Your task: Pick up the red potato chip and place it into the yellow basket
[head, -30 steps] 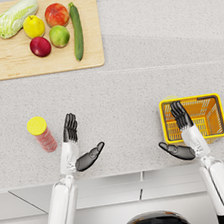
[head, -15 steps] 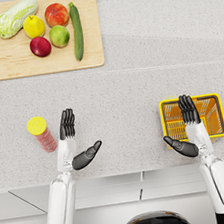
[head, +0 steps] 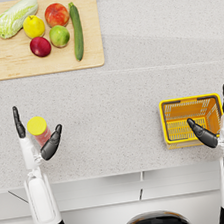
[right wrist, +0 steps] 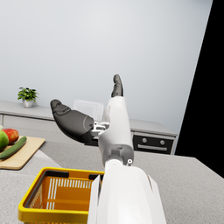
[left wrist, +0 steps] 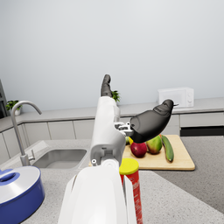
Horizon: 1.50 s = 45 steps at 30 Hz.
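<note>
The red potato chip can [head: 40, 133] with a yellow lid stands upright near the counter's front left. My left hand [head: 34, 147] is open and straddles it, fingers on the can's left and thumb on its right; I cannot tell whether they touch it. In the left wrist view the can [left wrist: 131, 177] stands just beside the forearm, below the left hand [left wrist: 131, 124]. The yellow basket [head: 188, 100] sits at the front right. My right hand [head: 219, 126] is open at its right edge, thumb over the basket. The right wrist view shows the right hand [right wrist: 98, 124] above the basket [right wrist: 39, 205].
A wooden cutting board [head: 42, 68] at the back left carries a cabbage, fruits and a cucumber [head: 77, 30]. The left wrist view shows a sink [left wrist: 61, 157] with a faucet and a blue pot [left wrist: 19, 192] off to the side.
My left hand moved left and now brackets the can. My right hand moved right, from the basket's left side to its right edge. Can and basket stayed put.
</note>
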Tool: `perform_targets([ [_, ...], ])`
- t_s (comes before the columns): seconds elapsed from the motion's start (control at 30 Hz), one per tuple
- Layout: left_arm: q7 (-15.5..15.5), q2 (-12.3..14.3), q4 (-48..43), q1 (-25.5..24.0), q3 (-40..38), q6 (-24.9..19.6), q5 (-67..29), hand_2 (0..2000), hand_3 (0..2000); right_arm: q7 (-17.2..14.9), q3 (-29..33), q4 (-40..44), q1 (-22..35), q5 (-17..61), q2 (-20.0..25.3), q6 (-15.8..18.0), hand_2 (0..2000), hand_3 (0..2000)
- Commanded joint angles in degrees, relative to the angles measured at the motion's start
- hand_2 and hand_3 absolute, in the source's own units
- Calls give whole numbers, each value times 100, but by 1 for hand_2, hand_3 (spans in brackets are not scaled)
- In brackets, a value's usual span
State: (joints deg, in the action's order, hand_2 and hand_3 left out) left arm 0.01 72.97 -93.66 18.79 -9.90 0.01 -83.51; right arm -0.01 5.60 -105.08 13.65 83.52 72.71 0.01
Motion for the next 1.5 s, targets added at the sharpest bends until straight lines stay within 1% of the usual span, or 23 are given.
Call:
perform_targets([
  [0.03, 0, 0, 753, 26, -54, 0, -18, 0, 0, 0, -134, -51, -44, 18, 9, 0, 0, 0],
  [0.27, 0, 47, 2393, 277, 187, -1, -58, 0, 0, 0, -308, -216, -178, 59, 68, 0, 0, 0],
  [0.4, 0, 94, 3537, 650, 369, -1, -61, 0, 0, 1, -382, -210, -149, 62, 105, 0, 0, 0],
  [0.6, 0, 166, 4822, 1224, 477, -1, -62, 0, 0, 1, -404, -193, -184, 63, 155, 0, 0, 0],
  [0.63, 0, 172, 4899, 1255, 387, -1, -62, 1361, 327, 1, -408, -158, -174, 63, 164, 0, 0, 0],
  [0.67, -7, 185, 5020, 1297, 409, -43, -61, 2000, 653, 1, -403, -158, -174, 63, 172, 0, 0, 0],
  [0.77, -40, 186, 4927, 1240, 485, -348, -58, 2000, 1633, 1, -396, -214, -216, 63, 195, 0, 0, 0],
  [0.8, -39, 182, 4631, 1140, 586, -348, -58, 2000, 1960, 1, -436, -223, -212, 63, 203, 0, 0, 0],
  [0.83, -39, 174, 3991, 924, 686, -257, -60, 2000, 2000, 1, -476, -231, -208, 63, 212, 0, 0, 0],
  [0.87, -23, 172, 3080, 689, 775, -195, -64, 2000, 2000, 1, -559, -240, -152, 63, 228, 0, 0, 0],
  [0.9, -28, 176, 2184, 545, 850, -141, -66, 2000, 2000, 1, -659, -277, -114, 62, 245, 0, 0, 0],
  [0.93, -24, 180, 1433, 507, 967, -184, -69, 2000, 2000, 1, -868, -234, -71, 62, 272, 0, 0, 0],
  [1.0, -13, 223, 582, 625, 1237, -310, -69, 2000, 2000, 1, -1297, -123, 36, 62, 347, -1, 0, 0],
  [1.07, -9, 294, -34, 774, 1515, -389, -69, 2000, 2000, 1, -1664, 47, 171, 62, 476, 0, 0, 0],
  [1.13, -19, 422, -501, 953, 1829, -482, -67, 2000, 2000, 1, -1967, 182, 331, 62, 638, 0, 0, 0],
  [1.2, -27, 552, -671, 1049, 2180, -540, -65, 2000, 2000, 1, -2168, 248, 455, 63, 725, 0, 0, 0],
  [1.3, -29, 793, -972, 1158, 2902, -530, -65, 2000, 2000, 1, -2477, 495, 727, 635, 958, 0, 0, 0],
  [1.43, -41, 1083, -1049, 1250, 3533, -382, -66, 2000, 2000, 1, -2889, 680, 954, 883, 1188, 0, 0, 0],
  [1.47, -53, 1106, -1065, 1237, 3616, -374, -63, 2000, 2000, 1, -2916, 713, 1008, 908, 1241, 0, 0, 0],
  [1.5, -38, 1150, -1061, 1238, 3733, -276, -66, 2000, 2000, 1, -2974, 771, 1050, 926, 1286, 0, 0, 0],
])
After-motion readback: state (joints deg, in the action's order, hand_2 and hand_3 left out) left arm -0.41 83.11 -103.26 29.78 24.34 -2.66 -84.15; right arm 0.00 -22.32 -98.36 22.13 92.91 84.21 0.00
